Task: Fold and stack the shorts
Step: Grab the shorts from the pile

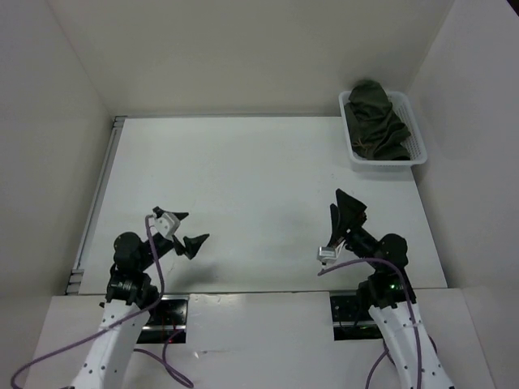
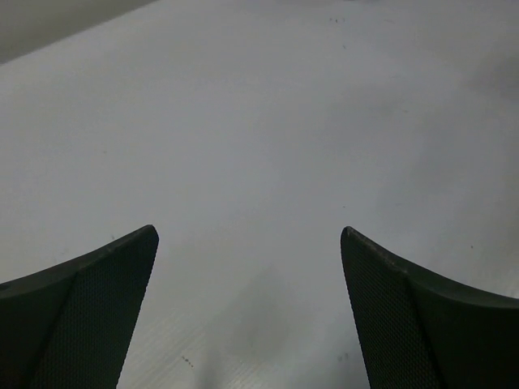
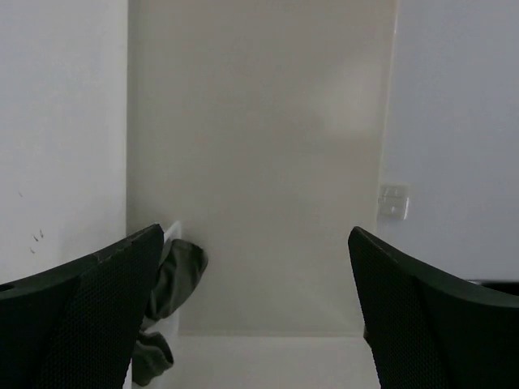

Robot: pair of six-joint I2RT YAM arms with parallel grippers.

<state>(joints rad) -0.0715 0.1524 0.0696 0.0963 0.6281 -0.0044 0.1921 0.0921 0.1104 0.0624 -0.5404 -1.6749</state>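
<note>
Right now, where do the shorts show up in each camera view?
Top external: shorts bunched in the white basket, at the far right corner of the table.
Left wrist: not in it, only bare table.
Right wrist: lower left, by the basket's white rim.
Shared landmark: the basket, in the top and right wrist views.

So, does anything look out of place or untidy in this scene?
Only the shorts: they lie crumpled in a heap inside the white basket at the far right corner of the table, not folded. Nothing else stands out.
</note>
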